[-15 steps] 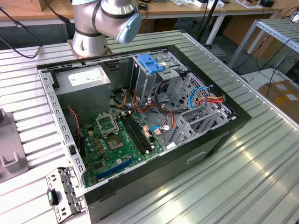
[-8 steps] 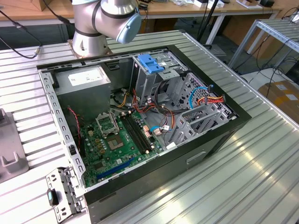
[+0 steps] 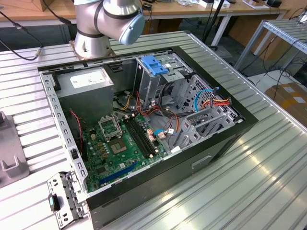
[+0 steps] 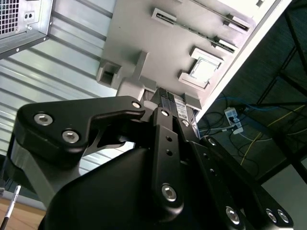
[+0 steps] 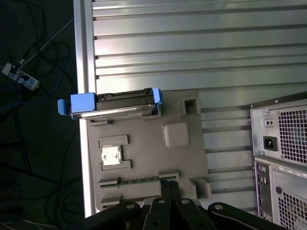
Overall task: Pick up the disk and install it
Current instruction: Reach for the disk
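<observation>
At the edge of the ribbed table [image 5: 100, 43], first wrist view: the disk [image 5: 112, 103] stands on its long edge at the end of the grey fixture tray [image 5: 177, 158], with its blue carrier ends showing. Gripper [image 5: 169, 189] hovers over the tray's other end, fingers drawn together, holding nothing. Computer case [image 5: 280, 158] sits beside the tray.

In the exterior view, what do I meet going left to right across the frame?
Grey fixture plate → loose metal bracket → green motherboard → orange and blue cables.
</observation>
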